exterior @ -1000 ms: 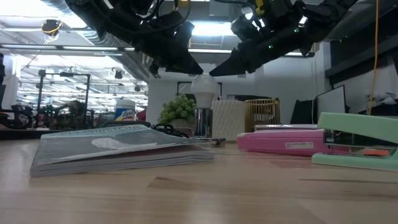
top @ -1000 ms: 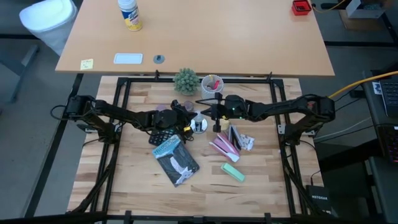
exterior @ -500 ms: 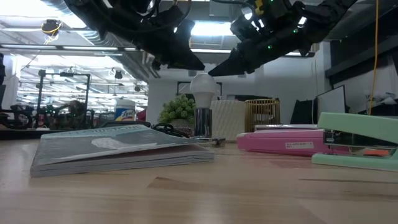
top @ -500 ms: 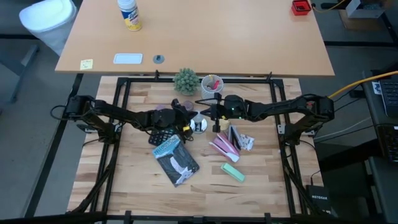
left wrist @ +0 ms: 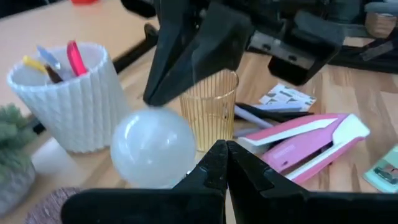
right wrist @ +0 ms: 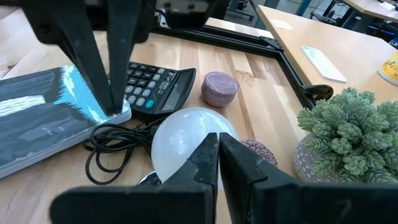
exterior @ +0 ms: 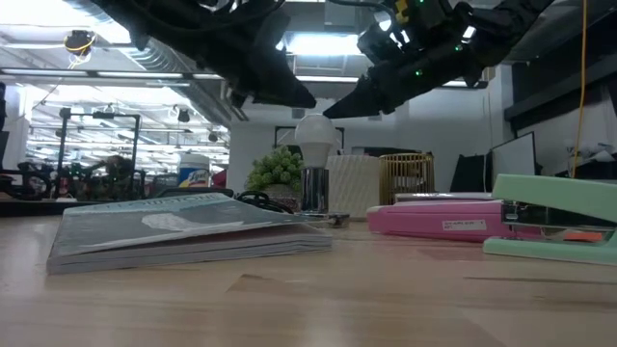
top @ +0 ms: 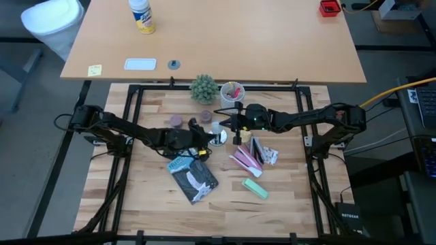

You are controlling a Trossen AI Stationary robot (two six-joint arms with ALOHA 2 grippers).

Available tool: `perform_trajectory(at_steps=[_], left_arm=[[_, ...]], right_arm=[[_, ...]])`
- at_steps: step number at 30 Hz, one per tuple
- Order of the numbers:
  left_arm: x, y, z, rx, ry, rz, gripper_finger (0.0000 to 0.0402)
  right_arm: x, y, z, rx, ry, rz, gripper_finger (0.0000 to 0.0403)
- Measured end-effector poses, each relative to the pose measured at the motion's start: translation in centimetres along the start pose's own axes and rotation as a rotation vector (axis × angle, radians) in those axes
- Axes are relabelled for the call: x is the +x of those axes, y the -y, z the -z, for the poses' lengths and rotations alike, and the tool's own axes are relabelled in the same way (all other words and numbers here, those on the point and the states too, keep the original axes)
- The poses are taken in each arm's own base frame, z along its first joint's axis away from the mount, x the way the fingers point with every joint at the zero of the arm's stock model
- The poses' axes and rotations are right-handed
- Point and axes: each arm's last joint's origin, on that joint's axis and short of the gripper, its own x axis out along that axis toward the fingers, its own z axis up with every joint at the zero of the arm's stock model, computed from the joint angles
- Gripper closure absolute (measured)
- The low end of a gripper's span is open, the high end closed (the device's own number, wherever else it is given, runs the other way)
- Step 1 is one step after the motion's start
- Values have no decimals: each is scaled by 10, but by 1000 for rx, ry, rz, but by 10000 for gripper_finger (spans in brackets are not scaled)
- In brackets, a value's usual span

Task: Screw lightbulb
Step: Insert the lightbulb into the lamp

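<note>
Frosted lightbulb (exterior: 314, 134) stands between both arms' closed fingers (exterior: 297, 94).

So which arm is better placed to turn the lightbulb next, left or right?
Probably the right. In the low view the right end effector sits close against the lightbulb, which stands upright on its socket. The left end effector is also near, above the bulb's other side, with its fingers shut.

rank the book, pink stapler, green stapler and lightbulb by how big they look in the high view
1. book, clearly largest.
2. pink stapler.
3. green stapler.
4. lightbulb, smallest, partly hidden by the end effectors.
</note>
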Motion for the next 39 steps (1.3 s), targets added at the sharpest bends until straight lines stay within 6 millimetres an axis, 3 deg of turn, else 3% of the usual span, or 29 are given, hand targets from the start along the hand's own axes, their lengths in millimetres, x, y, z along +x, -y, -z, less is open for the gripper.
perform_trajectory(at_steps=[9, 39], left_arm=[[13, -2, 15, -11, -43, -95, 401], [8, -7, 16, 9, 18, -422, 401]], right_arm=[[0, -1, 0, 0, 7, -30, 382], [1, -5, 6, 5, -9, -122, 382]])
